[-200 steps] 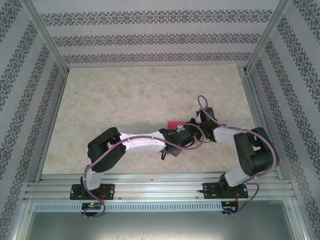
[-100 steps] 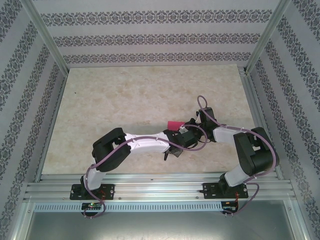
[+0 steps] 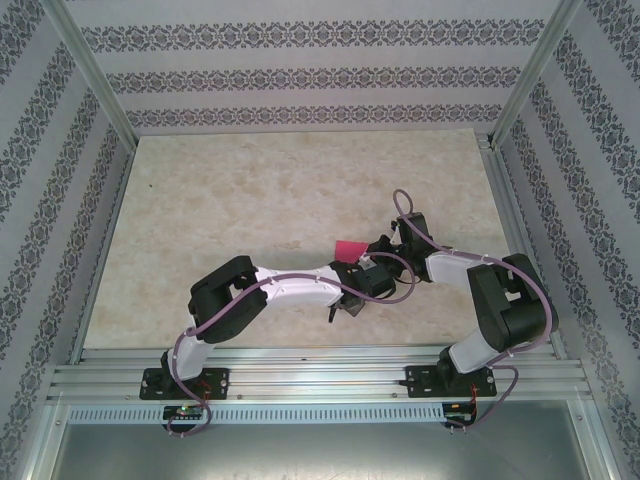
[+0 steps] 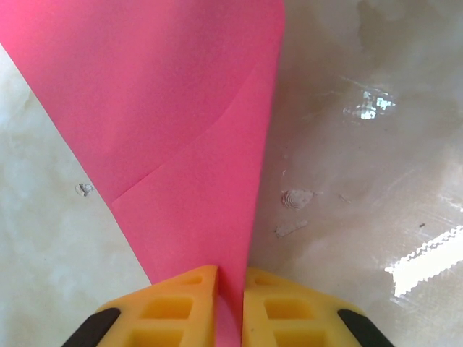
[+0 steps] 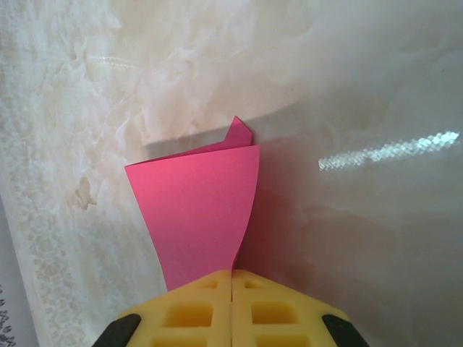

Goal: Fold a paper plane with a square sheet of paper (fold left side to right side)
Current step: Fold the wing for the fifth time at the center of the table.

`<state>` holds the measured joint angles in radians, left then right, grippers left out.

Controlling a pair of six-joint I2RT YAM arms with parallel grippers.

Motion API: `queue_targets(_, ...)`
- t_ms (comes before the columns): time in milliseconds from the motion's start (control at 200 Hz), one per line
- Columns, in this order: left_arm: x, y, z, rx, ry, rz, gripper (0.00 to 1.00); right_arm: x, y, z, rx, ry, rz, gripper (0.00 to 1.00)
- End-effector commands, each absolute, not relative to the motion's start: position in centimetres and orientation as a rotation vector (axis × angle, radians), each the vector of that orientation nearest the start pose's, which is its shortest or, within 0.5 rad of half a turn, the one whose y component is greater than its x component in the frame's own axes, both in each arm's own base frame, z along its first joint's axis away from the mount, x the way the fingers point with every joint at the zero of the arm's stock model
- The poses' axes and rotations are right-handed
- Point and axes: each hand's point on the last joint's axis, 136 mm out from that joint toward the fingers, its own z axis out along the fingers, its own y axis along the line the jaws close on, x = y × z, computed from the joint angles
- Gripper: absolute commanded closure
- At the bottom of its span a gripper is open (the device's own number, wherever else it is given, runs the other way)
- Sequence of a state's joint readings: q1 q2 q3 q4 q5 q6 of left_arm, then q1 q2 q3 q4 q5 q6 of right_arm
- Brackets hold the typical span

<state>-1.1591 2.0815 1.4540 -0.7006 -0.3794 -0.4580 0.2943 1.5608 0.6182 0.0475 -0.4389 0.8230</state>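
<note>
The bright pink sheet of paper point(image 3: 348, 247) stands folded over at the table's middle, between both wrists. In the left wrist view the paper point(image 4: 166, 108) shows a diagonal crease, and its lower end runs into the narrow slot of my left gripper point(image 4: 231, 278), whose yellow fingers point(image 4: 181, 303) are closing around it. In the right wrist view the paper point(image 5: 199, 210) rises as a curved flap with a small corner peeking behind it. My right gripper point(image 5: 231, 278) is shut on its lower edge. From above, my left gripper point(image 3: 362, 270) and right gripper point(image 3: 380, 248) sit close together at the paper.
The marbled tabletop point(image 3: 250, 200) stretches wide to the left and far side. Aluminium frame rails point(image 3: 320, 360) run along the near edge, with posts point(image 3: 95, 75) at the corners. Patterned walls enclose three sides. Small scuff marks point(image 4: 296, 199) dot the table near the paper.
My left gripper has been closing onto the paper while its arm shifted a little to the right. About as much pink shows from above. The right arm has held still.
</note>
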Motion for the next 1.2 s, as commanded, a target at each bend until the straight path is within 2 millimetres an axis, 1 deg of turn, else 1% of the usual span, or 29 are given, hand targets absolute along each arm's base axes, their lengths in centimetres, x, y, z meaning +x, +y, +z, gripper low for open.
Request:
queue_targets(0, 23.7, -37.8, 3.5, 0.812, 2.563, 0.044, 0.87, 32.4, 17.4, 5.1, 0.409, 2.560, 0.985, 0.89)
queue_targets(120, 23.9, -38.2, 4.6, 0.789, 2.575, -0.086, 0.94, 32.4, 16.5, 6.0, 0.372, 2.551, 0.965, 0.81)
queue_targets(165, 24.0, -38.5, 4.9, 0.780, 2.584, -0.153, 0.96, 32.4, 16.1, 6.6, 0.363, 2.528, 0.962, 0.76)
queue_targets(260, 24.0, -39.0, 5.4, 0.759, 2.606, -0.300, 0.99, 32.3, 15.2, 8.3, 0.344, 2.460, 0.976, 0.62)
queue_targets(345, 24.1, -39.3, 5.5, 0.730, 2.625, -0.422, 1.00, 31.8, 14.8, 9.2, 0.311, 2.425, 0.988, 0.53)
queue_targets(450, 24.5, -39.4, 5.5, 0.671, 2.644, -0.571, 1.00, 30.7, 15.1, 9.4, 0.262, 2.405, 1.031, 0.49)
queue_targets(545, 24.8, -39.4, 5.4, 0.607, 2.657, -0.712, 1.00, 30.0, 15.7, 9.4, 0.245, 2.364, 1.106, 0.48)
queue_targets(619, 25.1, -39.6, 5.5, 0.561, 2.656, -0.814, 1.00, 29.4, 16.2, 8.9, 0.229, 2.359, 1.124, 0.48)
queue_targets(824, 25.6, -39.4, 5.2, 0.482, 2.664, -0.940, 1.00, 28.2, 18.0, 6.7, 0.173, 2.429, 1.099, 0.49)
queue_targets(959, 26.0, -39.1, 5.2, 0.415, 2.657, -1.040, 1.00, 28.3, 19.1, 5.8, 0.166, 2.452, 1.107, 0.54)
queue_targets(1099, 26.3, -38.6, 5.3, 0.348, 2.647, -1.124, 1.00, 28.9, 19.8, 5.1, 0.174, 2.464, 1.113, 0.60)
queue_targets(1194, 26.5, -38.4, 5.2, 0.302, 2.636, -1.181, 1.00, 29.1, 20.3, 4.7, 0.176, 2.474, 1.117, 0.63)
